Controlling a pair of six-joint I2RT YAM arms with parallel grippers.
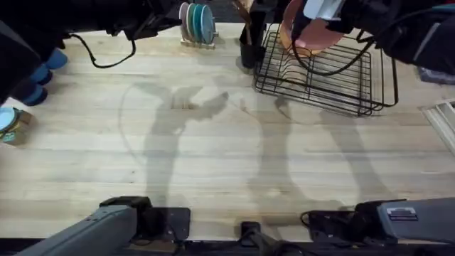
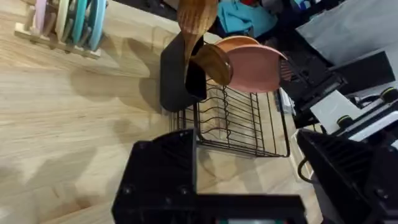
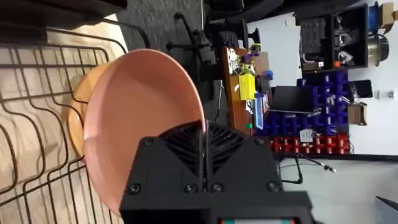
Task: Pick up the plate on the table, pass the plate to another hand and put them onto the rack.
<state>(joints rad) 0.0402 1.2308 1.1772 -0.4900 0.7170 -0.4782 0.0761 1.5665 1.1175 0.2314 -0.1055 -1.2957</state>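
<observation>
Left claw (image 2: pixel 180 186) hung over the worktop (image 1: pixel 213 156) with nothing in it; its fingers stood wide apart. Ahead of it and well apart stood the black utensil holder (image 2: pixel 177 78) with wooden spoons (image 2: pixel 199 37), and just beyond that the black wire rack (image 2: pixel 239 121). Right claw (image 3: pixel 202 146) was clamped on the rim of the pink plate (image 3: pixel 143 118), its fingers pressed together over the plate's edge. The plate stood on edge, its face turned toward the claw, and hung over the far end of the rack.

The coming move, as I judge it, turned on this: the rack's slots lay directly below the plate, and the right arm was the nearer one, so the plate's rim had to drop straight between two wire loops. Just behind the pink plate an orange-tan plate (image 3: pixel 81 112) already stood in the rack, nearly touching it.

Overhead, the plate (image 1: pixel 316 35) appeared above the rack (image 1: pixel 320 75). The left wrist view showed the plate (image 2: pixel 255 68) from the side, and the small wooden stand of plates (image 2: pixel 65 25) off beside the holder.
</observation>
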